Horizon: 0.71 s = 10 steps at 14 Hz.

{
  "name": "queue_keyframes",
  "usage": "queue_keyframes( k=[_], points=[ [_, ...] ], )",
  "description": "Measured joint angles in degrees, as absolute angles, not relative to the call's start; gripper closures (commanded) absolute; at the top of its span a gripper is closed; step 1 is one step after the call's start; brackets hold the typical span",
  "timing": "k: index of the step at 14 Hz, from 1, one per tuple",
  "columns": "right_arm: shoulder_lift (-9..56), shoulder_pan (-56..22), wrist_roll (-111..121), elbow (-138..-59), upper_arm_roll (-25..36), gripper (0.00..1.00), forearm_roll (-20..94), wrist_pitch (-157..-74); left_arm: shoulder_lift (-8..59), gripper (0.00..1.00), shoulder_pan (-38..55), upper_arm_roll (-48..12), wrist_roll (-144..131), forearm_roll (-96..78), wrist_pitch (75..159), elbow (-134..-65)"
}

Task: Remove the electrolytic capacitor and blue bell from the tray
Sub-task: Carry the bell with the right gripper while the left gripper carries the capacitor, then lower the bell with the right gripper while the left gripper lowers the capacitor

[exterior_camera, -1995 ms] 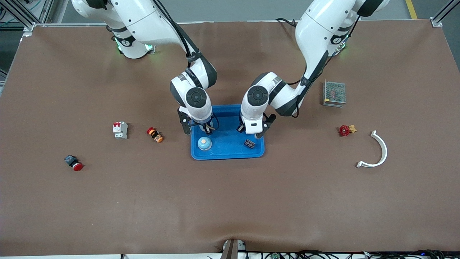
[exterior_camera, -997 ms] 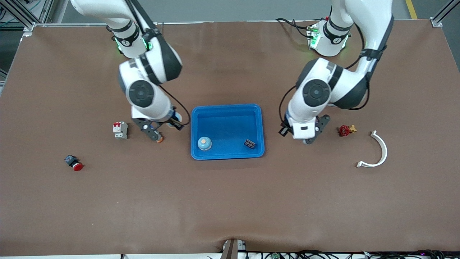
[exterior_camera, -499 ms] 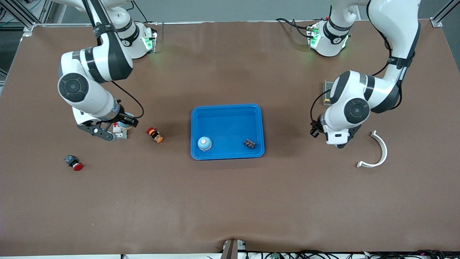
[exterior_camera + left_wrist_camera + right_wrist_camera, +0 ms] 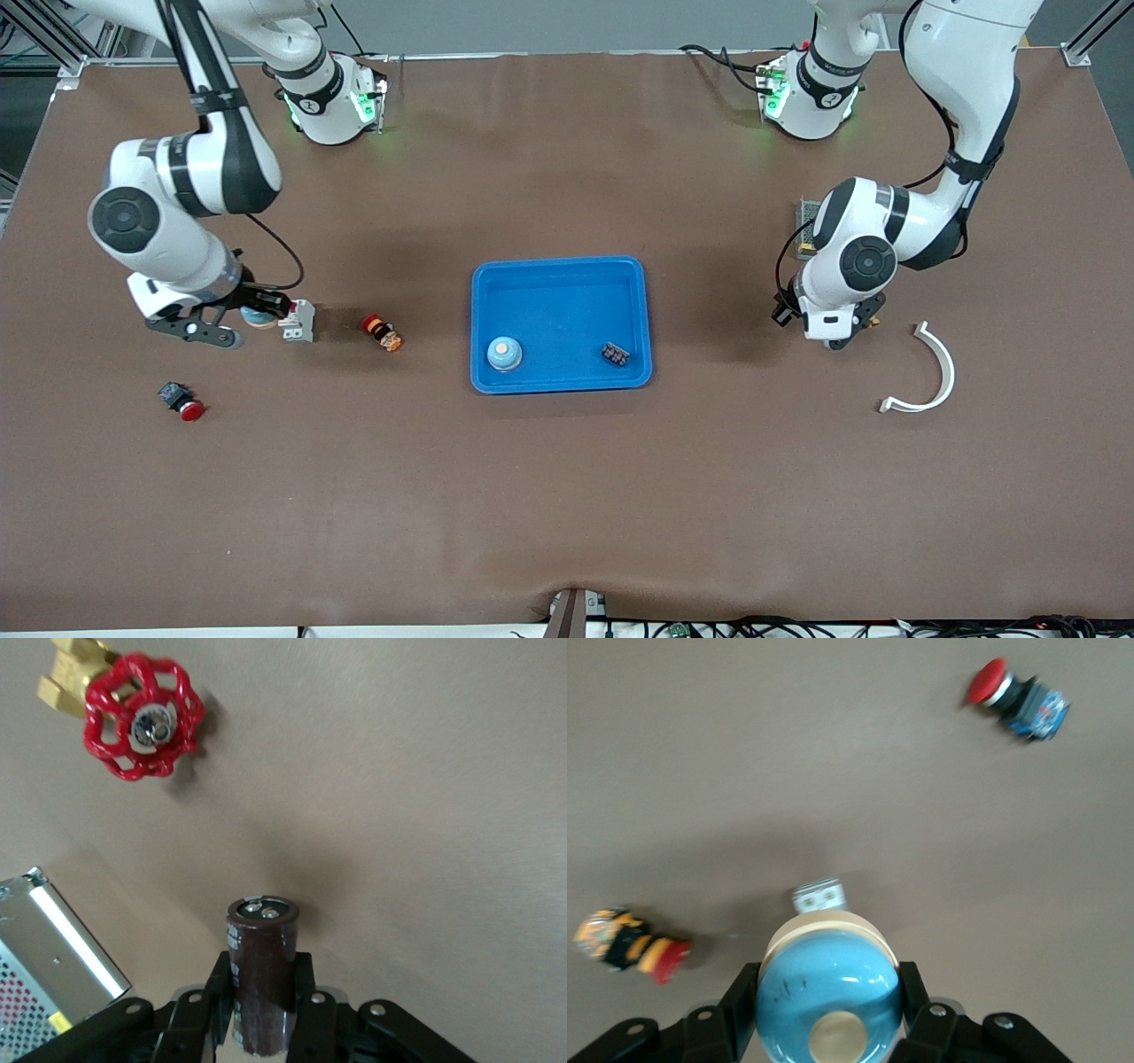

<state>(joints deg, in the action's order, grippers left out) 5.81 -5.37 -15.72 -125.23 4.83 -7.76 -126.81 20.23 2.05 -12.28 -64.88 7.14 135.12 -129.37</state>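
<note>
A matt brown cloth-like cover lies smooth over the bench (image 4: 567, 496), faintly creased at its near edge. The blue tray (image 4: 561, 279) looks like glossy moulded plastic. The bell (image 4: 828, 997) shows a shiny light-blue dome, lightly scuffed, with a dull cream-coloured button, held between matt black fingers (image 4: 735, 1014). The capacitor (image 4: 262, 970) wears a glossy dark-brown sleeve under a black top with two metal terminals. The valve (image 4: 144, 724) pairs a red painted handwheel with a brass-coloured body. The power supply (image 4: 49, 966) is bare perforated metal. The white curved piece (image 4: 930, 372) appears smooth plastic.
</note>
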Motion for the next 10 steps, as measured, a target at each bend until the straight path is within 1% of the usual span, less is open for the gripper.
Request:
queue_keyframes(
  k=[4, 6, 9, 10],
  points=[
    [6.41, 4.18, -2.55, -126.26, 4.92, 1.0, -8.64, -131.07, 20.79, 1.0, -0.06, -12.24, -64.87, 8.94, 136.38, -130.39],
    [7.94, 6.16, -1.32, -126.92, 4.9, 1.0, -10.84, -132.72, 21.15, 1.0, -1.91, -12.22, -64.86, 10.01, 136.64, -130.58],
    [11.56, 6.52, -1.19, -127.24, 4.82, 1.0, -11.48, -135.5, 21.49, 1.0, -2.75, -12.39, -64.71, 10.05, 137.03, -130.62],
    [12.78, 6.59, -1.19, -127.26, 4.82, 1.0, -11.53, -136.9, 21.48, 0.92, -2.75, -12.39, -64.71, 10.05, 137.04, -130.63]
  ],
)
